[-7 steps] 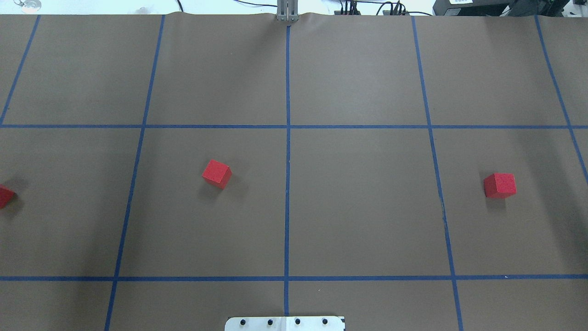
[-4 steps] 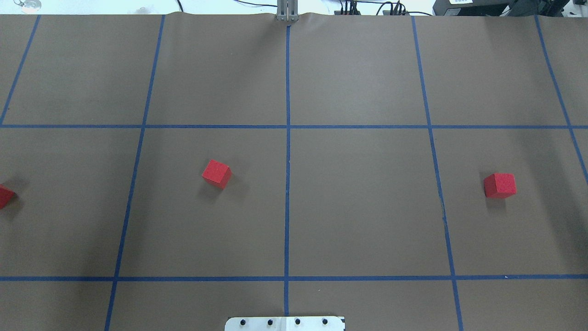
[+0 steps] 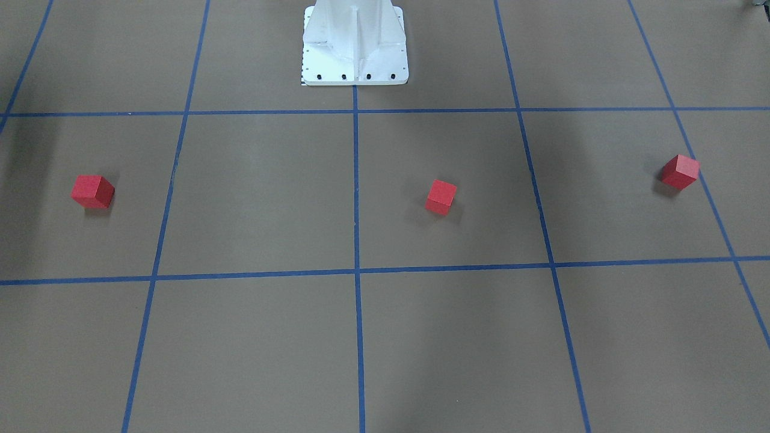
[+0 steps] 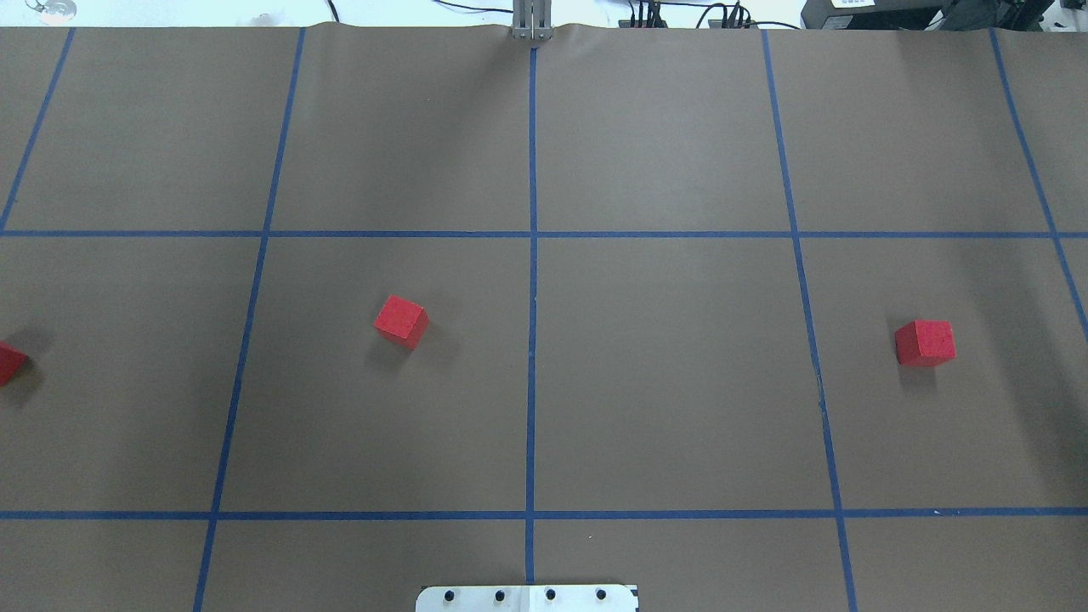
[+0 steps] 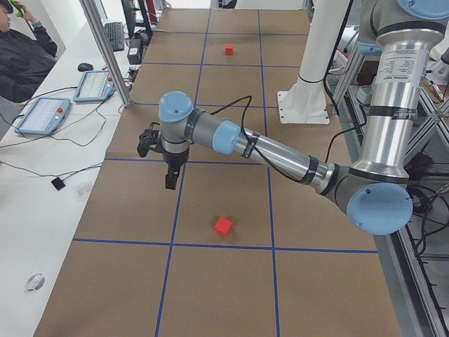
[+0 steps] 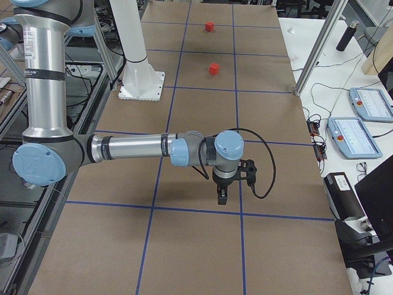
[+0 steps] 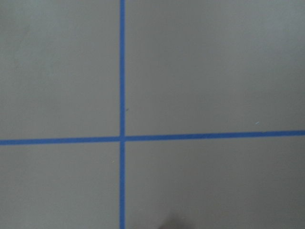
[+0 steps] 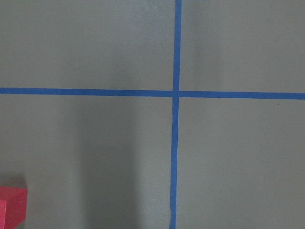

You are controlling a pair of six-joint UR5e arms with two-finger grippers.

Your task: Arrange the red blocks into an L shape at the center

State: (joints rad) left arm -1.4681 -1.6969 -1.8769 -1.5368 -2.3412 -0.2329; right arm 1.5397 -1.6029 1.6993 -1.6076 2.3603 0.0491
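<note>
Since both tools show only in the side views, it cannot be told whether the left gripper (image 5: 170,179) or the right gripper (image 6: 222,195) stands wide or narrow. Each hangs over bare brown paper, and a red block shows at the edge of the right wrist view.

The three red blocks (image 4: 401,321) lie well apart, none at the center (image 4: 532,234). The middle block (image 3: 441,196) sits in the square on the robot's left of the middle tape line. The right block (image 4: 925,342) lies far out on the robot's right. The left block (image 4: 8,363) is cut off by the overhead view's edge.

The likely trouble is in the grasp. The middle block sits turned against the grid, so fingers closing on its corners could spin it or push it away. Later, a finger opening beside a placed block could nudge it and spoil the L. Two arms meeting at the center could also collide.
</note>
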